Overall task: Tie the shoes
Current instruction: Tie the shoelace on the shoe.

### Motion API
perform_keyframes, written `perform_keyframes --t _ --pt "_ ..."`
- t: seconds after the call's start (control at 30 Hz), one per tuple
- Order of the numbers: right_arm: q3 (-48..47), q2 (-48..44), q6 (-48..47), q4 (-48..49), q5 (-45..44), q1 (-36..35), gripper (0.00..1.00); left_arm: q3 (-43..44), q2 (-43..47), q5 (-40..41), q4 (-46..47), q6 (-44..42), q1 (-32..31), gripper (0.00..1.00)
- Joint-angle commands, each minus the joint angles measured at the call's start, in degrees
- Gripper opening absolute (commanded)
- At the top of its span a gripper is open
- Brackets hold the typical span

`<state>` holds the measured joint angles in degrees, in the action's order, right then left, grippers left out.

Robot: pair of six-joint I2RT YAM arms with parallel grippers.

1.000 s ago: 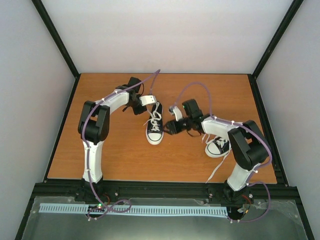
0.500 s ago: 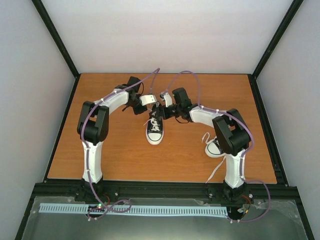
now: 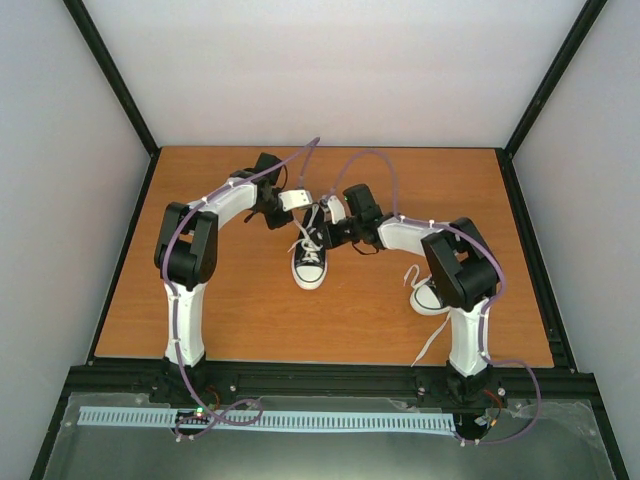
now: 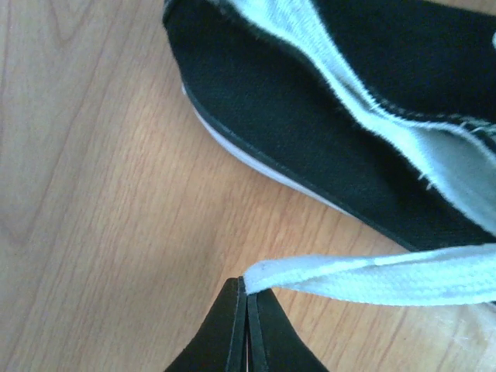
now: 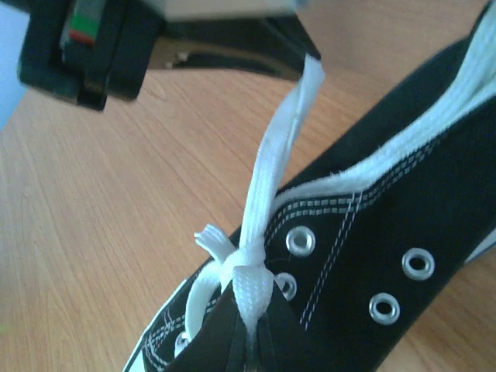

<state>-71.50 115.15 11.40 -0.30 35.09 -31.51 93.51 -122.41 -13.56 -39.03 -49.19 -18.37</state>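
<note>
One of the shoes (image 3: 310,258), black canvas with a white toe cap, lies mid-table with its toe toward me. My left gripper (image 4: 248,285) is shut on the end of a white lace (image 4: 372,275) beside the shoe's heel (image 4: 310,139). That lace runs taut from the left gripper (image 5: 304,63) down to a crossing over the eyelets. There my right gripper (image 5: 254,325) is shut on a fold of lace (image 5: 252,291). In the top view both grippers (image 3: 312,208) (image 3: 323,237) meet above the shoe's opening. The second shoe (image 3: 428,296) is partly hidden behind my right arm.
The wooden table (image 3: 230,310) is ringed by a black frame (image 3: 320,378) and white walls. A loose lace (image 3: 432,345) from the second shoe trails toward the right arm's base.
My right arm has moved a little left from just beside the middle shoe to its laces. Its jaws were open at first, then shut on the lace. The left arm has stayed put.
</note>
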Motion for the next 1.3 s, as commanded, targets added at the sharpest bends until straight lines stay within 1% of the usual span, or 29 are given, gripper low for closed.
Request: perform_keyframes --t 0.0,0.2,0.37,0.83,0.93,1.0,1.13,1.2,1.27 --pt "2.9 -2.9 -0.7 0.1 0.7 -0.3 0.03 3.1 -1.5 4.5 0.0 1.7 0.4 0.01" --pt "8.7 -4.8 -0.9 1.0 -0.1 -0.3 0.03 3.4 -2.7 8.6 1.2 1.7 0.4 0.01" --pt "11.6 -6.1 -0.9 2.0 -0.8 -0.3 0.03 2.8 -3.6 10.9 1.7 0.8 0.4 0.01" --pt "13.2 -6.6 -2.9 0.3 -0.7 0.1 0.03 2.1 -4.3 11.7 1.6 0.7 0.9 0.01" --pt "12.3 -6.8 -2.4 0.5 -0.9 0.9 0.03 0.0 -2.0 8.7 -0.2 2.4 0.9 0.01" --pt "10.7 -6.9 -1.8 0.7 -1.0 1.9 0.03 -3.2 0.6 5.3 -1.3 3.3 0.9 0.01" --pt "6.5 -4.8 -1.4 0.0 -2.1 3.9 0.03 -8.2 4.5 0.9 -3.9 5.4 0.9 0.01" --pt "5.3 -3.4 -1.3 -0.2 -1.6 4.7 0.03 -10.6 5.9 0.3 -3.9 5.8 0.8 0.01" --pt "5.0 -2.3 -1.0 0.1 -1.1 5.2 0.03 -12.7 6.8 1.6 -2.4 5.9 0.9 0.01"
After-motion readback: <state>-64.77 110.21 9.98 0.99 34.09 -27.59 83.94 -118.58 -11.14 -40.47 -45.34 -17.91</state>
